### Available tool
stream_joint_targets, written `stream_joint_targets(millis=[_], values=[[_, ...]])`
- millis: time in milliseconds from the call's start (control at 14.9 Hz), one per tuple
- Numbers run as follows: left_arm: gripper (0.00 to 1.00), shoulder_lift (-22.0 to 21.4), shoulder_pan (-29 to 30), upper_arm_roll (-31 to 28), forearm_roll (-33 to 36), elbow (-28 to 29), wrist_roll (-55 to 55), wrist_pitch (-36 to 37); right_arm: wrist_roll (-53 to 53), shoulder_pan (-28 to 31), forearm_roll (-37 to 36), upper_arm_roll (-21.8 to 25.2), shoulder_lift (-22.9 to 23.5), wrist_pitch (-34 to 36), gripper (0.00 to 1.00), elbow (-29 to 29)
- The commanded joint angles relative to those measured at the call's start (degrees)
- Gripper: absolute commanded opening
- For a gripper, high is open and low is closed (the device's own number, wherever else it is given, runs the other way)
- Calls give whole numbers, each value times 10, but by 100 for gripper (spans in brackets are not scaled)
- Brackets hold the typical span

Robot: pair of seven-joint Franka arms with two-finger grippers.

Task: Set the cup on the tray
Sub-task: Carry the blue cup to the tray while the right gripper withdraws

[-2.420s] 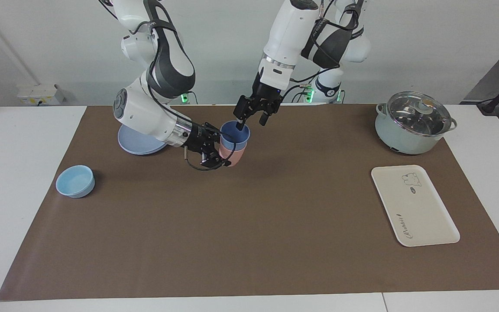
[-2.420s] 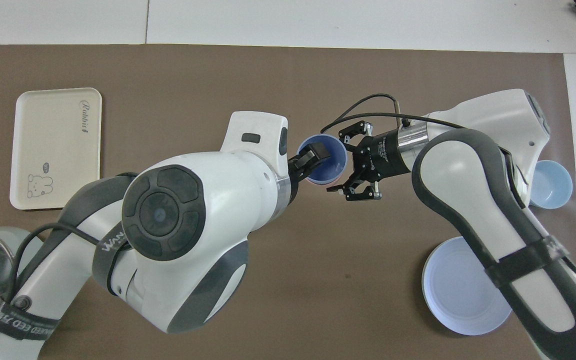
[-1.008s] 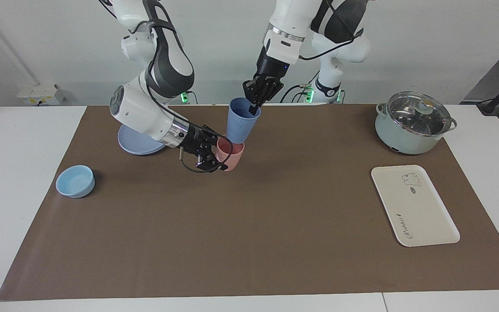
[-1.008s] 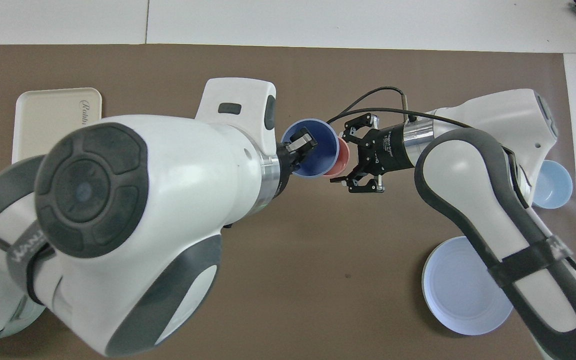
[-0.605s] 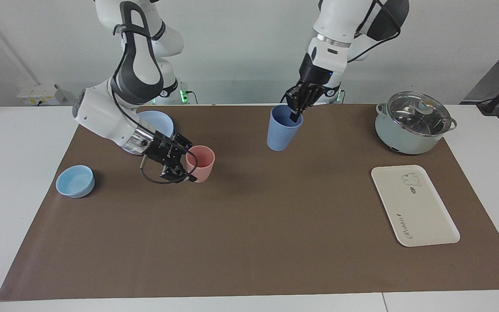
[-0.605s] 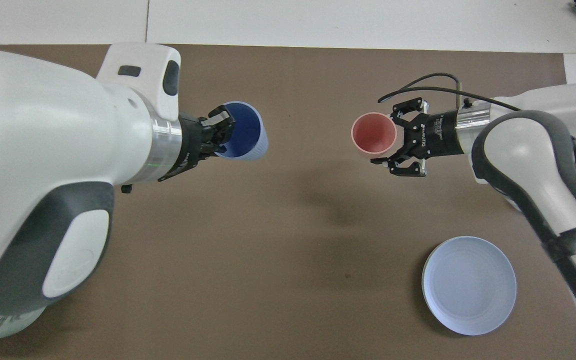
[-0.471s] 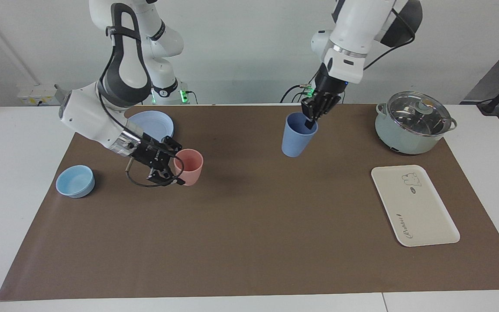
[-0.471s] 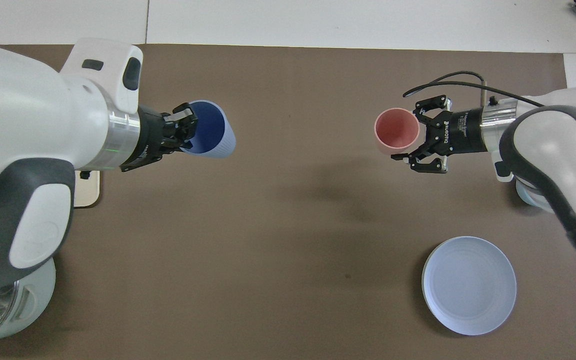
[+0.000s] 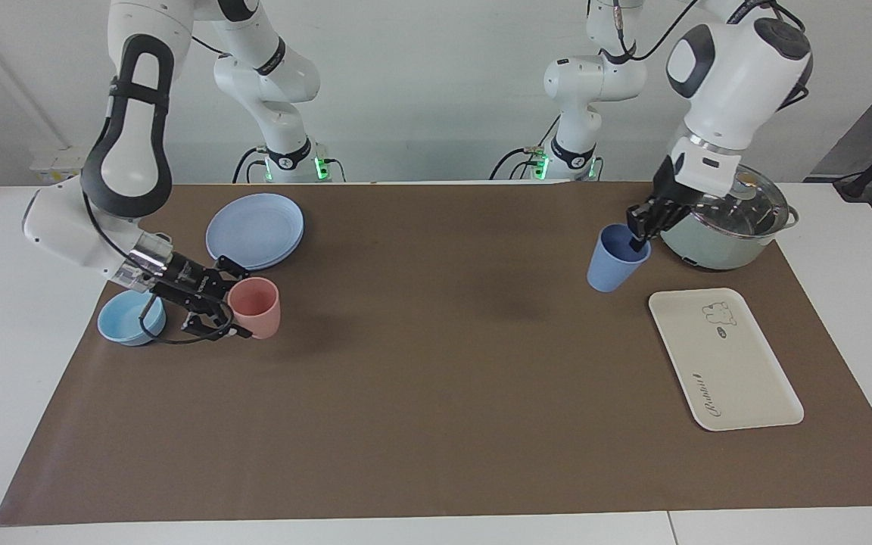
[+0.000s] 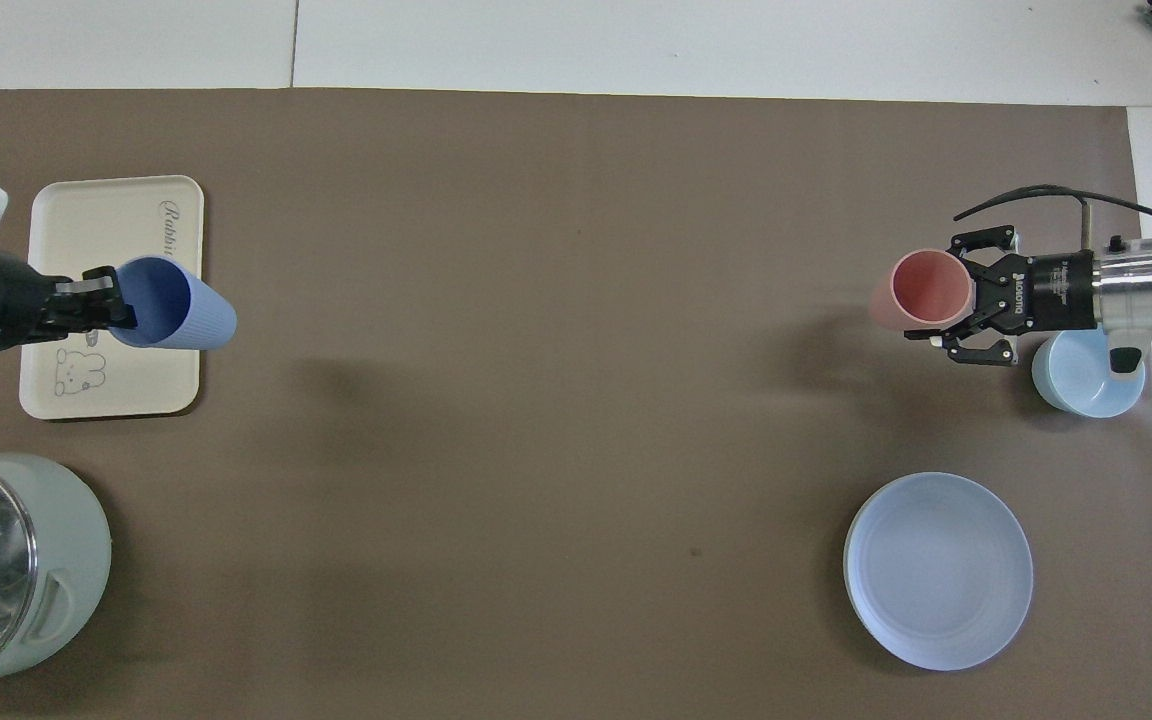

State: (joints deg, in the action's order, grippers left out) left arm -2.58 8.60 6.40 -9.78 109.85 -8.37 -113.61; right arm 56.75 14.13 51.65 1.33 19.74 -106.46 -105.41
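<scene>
Facing view: the left gripper (image 9: 642,231) carries the cup (image 9: 615,258) in the air, its jaws pinching the cup's rim, one fingertip inside and one outside. The cup hangs tilted over the brown mat, just beside the pot (image 9: 722,214) and close to the end of the tray (image 9: 724,358) nearer the robots, and does not yet rest on it. At the right arm's end of the worktop the right gripper (image 9: 218,303) has its jaws spread around the body of the pink cup (image 9: 256,306), close to the light-blue bowl (image 9: 129,317), with the plate (image 9: 256,230) nearer the robots.

Overhead view: the cup (image 10: 176,316) covers the tray's (image 10: 106,236) edge, though from above that says nothing of contact. The left gripper (image 10: 102,305) holds it leaning well off upright. The right gripper (image 10: 974,297) and pink cup (image 10: 920,293) sit well apart from all this.

Judged from here, the tilt is the main hazard: released as it hangs, the cup would likely land on its edge and roll off the shallow tray. A rim pinch can also let it swing or slip, and the arm is close enough to the pot to knock its lid.
</scene>
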Motion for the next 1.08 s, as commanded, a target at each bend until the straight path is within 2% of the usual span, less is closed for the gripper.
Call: stream_joint_targets(millis=[0, 202, 403, 538, 739, 807, 874, 1008], values=[[0, 51, 70, 8, -29, 1, 89, -55, -33, 34, 12, -8, 60, 42, 0, 70], [0, 104, 114, 8, -31, -14, 153, -97, -34, 55, 13, -8, 89, 56, 0, 83], [0, 147, 151, 9, -38, -8, 242, -136, -35, 55, 12, -8, 93, 51, 0, 88], [0, 151, 143, 9, -62, 5, 242, -151, -79, 58, 12, -8, 108, 49, 0, 88], [0, 150, 139, 9, -67, 17, 242, -169, -86, 54, 13, -8, 112, 27, 0, 86], [56, 150, 135, 9, -67, 16, 244, -168, -86, 53, 14, -8, 112, 25, 0, 82], [100, 151, 134, 9, -67, 11, 245, -167, -87, 53, 16, -8, 112, 23, 0, 79], [100, 149, 133, 10, -62, -3, 245, -158, -87, 52, 16, -8, 112, 12, 0, 72]])
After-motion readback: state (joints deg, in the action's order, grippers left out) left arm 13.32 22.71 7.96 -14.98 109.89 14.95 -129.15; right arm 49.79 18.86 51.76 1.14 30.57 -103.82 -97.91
